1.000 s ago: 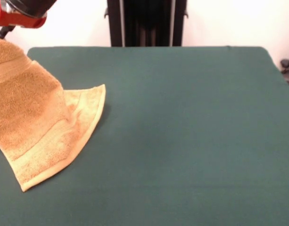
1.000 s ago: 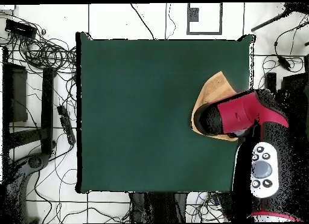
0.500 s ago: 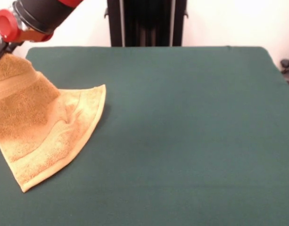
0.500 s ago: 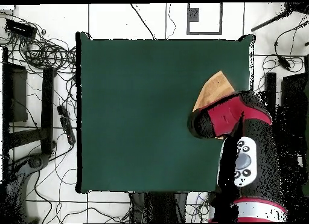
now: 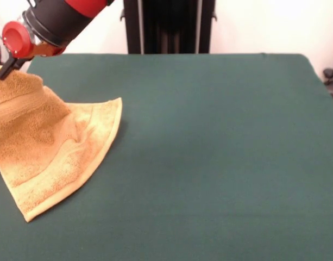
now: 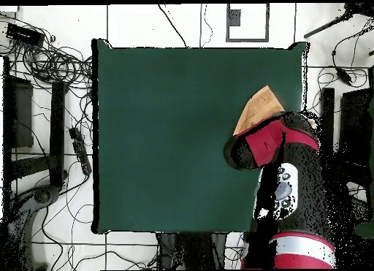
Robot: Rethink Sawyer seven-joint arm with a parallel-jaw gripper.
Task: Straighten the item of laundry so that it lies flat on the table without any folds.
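While the arm slants down leftward, its jaws pinch the terry towel, raised and creased on the green felt counter.

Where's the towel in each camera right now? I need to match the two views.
Front view: the towel is at the left edge, its top corner lifted under the gripper.
Overhead view: the towel is at the right side of the table, partly hidden by the arm.
Shared landmark: the green table.

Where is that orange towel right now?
In the front view, the orange-tan terry-cloth towel lies at the left edge of the dark green table, one corner lifted beneath the gripper.
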